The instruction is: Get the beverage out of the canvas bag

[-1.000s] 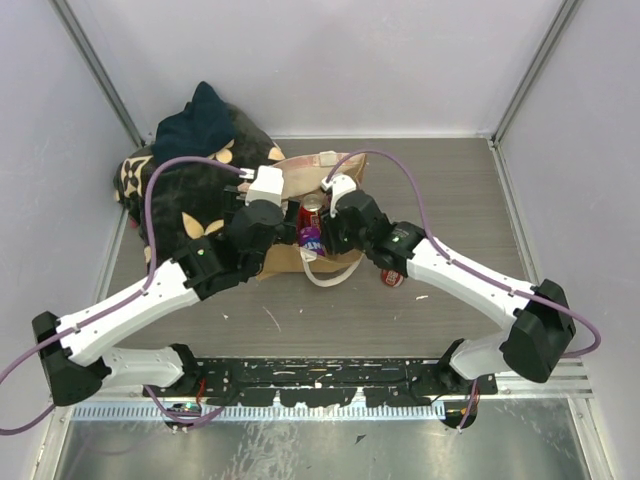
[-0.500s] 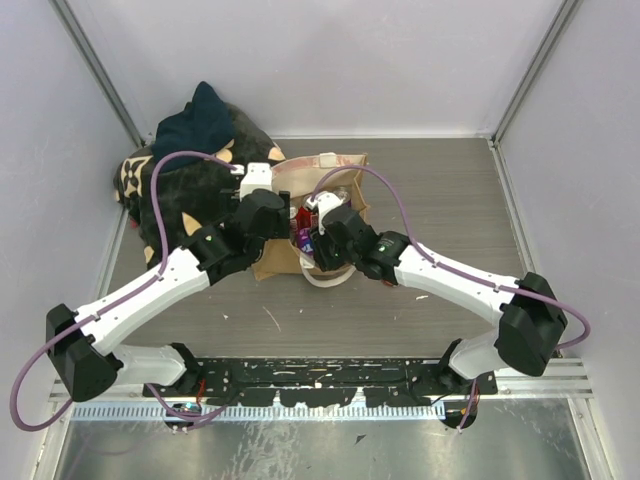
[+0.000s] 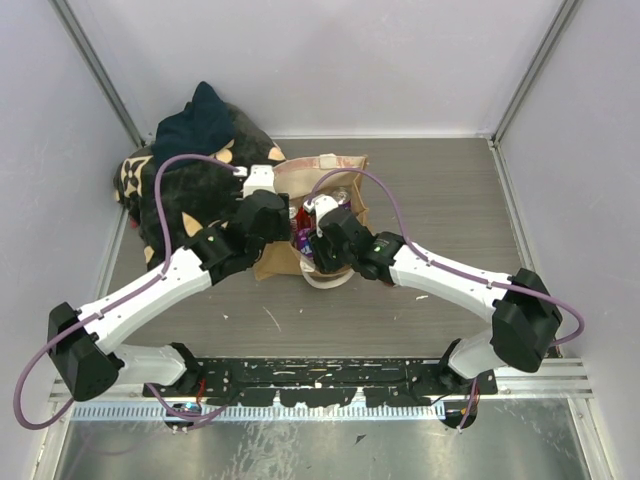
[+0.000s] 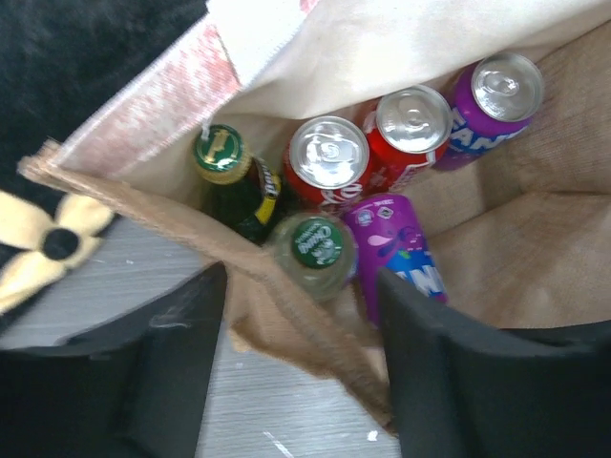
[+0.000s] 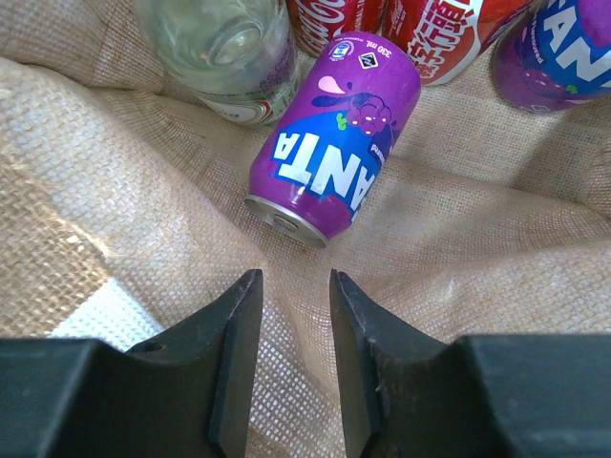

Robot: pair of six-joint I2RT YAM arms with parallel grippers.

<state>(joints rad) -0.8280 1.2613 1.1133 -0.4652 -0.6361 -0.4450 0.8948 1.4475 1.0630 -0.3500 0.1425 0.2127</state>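
Hanging inside canvas bag, right pincer narrowly parted by tipped purple can; left pincer spread.

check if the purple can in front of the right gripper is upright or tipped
Tipped: the purple can lies on its side inside the canvas bag, label facing up.

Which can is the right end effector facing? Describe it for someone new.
Look into the tan bag at the table's back, beside the black cushion. On its floor lies a purple can, tipped on its side. Its neighbours all stand upright: two bottles, two red cans and another purple can.
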